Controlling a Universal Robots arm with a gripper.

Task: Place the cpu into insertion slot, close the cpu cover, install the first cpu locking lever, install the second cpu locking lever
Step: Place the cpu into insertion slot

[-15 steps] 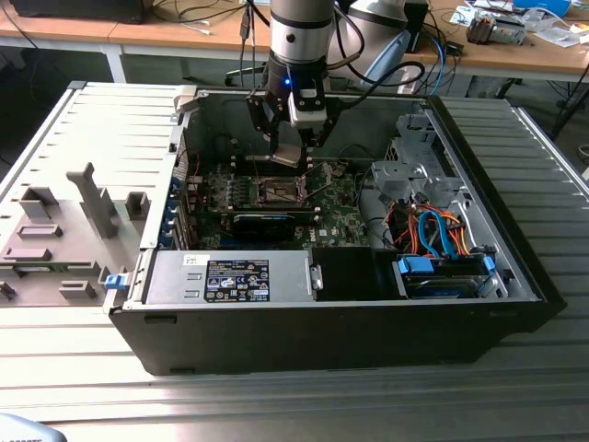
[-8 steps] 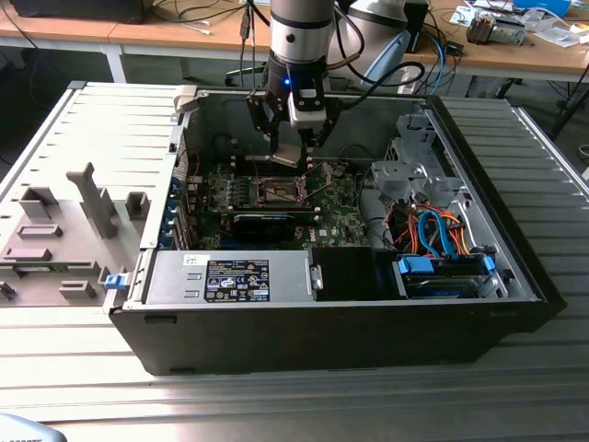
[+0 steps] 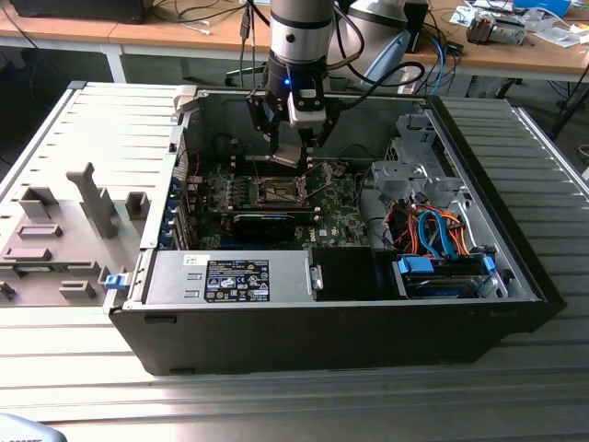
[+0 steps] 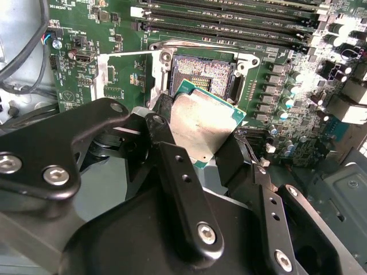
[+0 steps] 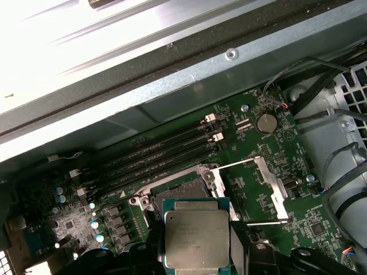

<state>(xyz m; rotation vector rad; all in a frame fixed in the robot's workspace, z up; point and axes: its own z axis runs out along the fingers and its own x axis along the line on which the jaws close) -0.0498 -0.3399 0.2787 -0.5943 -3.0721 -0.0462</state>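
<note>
My gripper (image 3: 289, 145) is shut on the cpu (image 4: 202, 123), a small square chip with a silvery top and a green edge. It hangs tilted a little above the insertion slot (image 4: 200, 73), apart from it. In the first wrist view the cpu (image 5: 196, 238) sits between the black fingers (image 5: 150, 255), just short of the insertion slot (image 5: 182, 192). The slot's dark centre lies bare. The cpu cover (image 4: 102, 74), a thin silvery frame with a square window, is swung open beside the slot; the first wrist view shows the cpu cover (image 5: 270, 184) too.
The green motherboard (image 3: 336, 216) lies at the bottom of an open black computer case (image 3: 322, 331). Long black memory slots (image 5: 155, 154) run beside the socket. A long black card (image 3: 267, 224), a grey power supply (image 3: 230, 276) and a drive cage with orange and blue cables (image 3: 442, 249) crowd the case.
</note>
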